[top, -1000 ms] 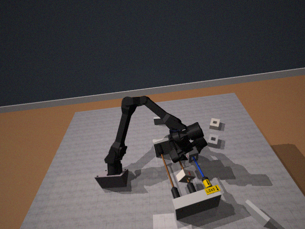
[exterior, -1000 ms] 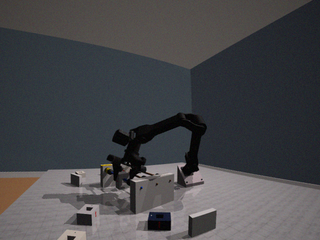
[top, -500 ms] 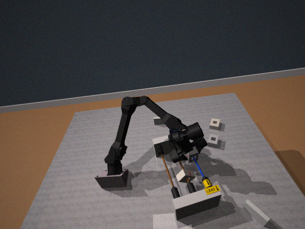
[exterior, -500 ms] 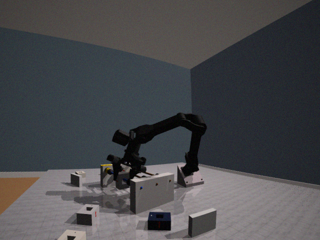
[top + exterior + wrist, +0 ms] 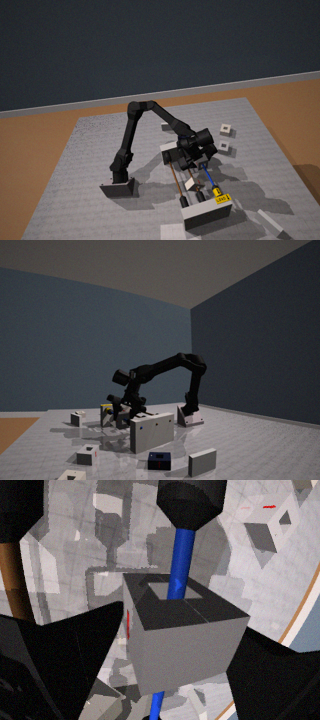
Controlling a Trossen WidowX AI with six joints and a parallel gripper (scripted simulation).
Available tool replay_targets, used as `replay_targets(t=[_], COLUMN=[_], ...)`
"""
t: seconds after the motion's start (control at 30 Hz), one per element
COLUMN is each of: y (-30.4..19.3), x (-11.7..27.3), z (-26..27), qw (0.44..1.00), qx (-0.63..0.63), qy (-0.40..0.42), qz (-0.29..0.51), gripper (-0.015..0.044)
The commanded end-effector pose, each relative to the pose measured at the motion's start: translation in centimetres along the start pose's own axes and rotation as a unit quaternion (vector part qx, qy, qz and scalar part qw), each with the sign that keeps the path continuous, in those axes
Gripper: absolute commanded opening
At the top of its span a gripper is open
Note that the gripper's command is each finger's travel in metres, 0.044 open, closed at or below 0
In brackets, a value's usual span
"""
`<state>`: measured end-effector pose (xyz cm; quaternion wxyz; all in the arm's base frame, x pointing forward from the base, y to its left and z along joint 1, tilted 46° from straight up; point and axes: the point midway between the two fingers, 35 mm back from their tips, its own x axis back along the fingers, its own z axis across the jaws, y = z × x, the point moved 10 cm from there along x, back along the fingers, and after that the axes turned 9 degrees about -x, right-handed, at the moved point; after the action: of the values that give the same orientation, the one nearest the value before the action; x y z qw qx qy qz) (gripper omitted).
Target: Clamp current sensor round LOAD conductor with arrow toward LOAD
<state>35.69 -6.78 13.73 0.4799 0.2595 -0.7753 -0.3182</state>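
A grey split-core sensor (image 5: pixel 203 163) (image 5: pixel 122 423) (image 5: pixel 187 655) sits around the blue conductor (image 5: pixel 208 176) (image 5: pixel 182 555), which passes through its window. In the wrist view a fine seam crosses its top and its halves look together; the latch cannot be made out. A red mark shows on its left side; which way it points cannot be read. The yellow LOAD marker (image 5: pixel 222 199) is on the near terminal block, its arrow pointing toward that block's outer side. My gripper (image 5: pixel 204 159) (image 5: pixel 124 418) (image 5: pixel 170 614) is shut on the sensor, one finger on each side.
A white sensor (image 5: pixel 190 183) sits on the middle copper conductor, beside another copper conductor (image 5: pixel 176 178). Terminal blocks (image 5: pixel 206 217) (image 5: pixel 152 433) hold the conductor ends. Loose white sensors (image 5: pixel 224 134) (image 5: pixel 84 459), a dark blue sensor (image 5: pixel 153 465) and grey blocks (image 5: pixel 270 222) (image 5: pixel 202 462) stand around.
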Motion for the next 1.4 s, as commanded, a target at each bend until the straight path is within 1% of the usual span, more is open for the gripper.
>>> replay_targets(t=[0.0,0.23,1.0,1.13,1.2,1.23,1.37], y=[0.0,0.0,0.0,0.0,0.03,0.05,0.05], x=[-0.01,-0.01,0.0,0.13,0.29,0.11,0.11], z=[0.01,0.01,0.0,-0.36,-0.75,-0.25,-0.25], qw=[1.0,1.0,1.0,1.0,1.0,1.0,1.0], qx=[0.0,0.0,0.0,-0.001,-0.001,-0.002,-0.002], qy=[0.001,0.001,0.0,0.014,0.029,0.014,0.014], qz=[0.0,0.0,0.0,0.002,0.004,0.0,0.0], gripper=[0.0263,0.0263,0.0109,0.0004,0.0,0.0,0.0])
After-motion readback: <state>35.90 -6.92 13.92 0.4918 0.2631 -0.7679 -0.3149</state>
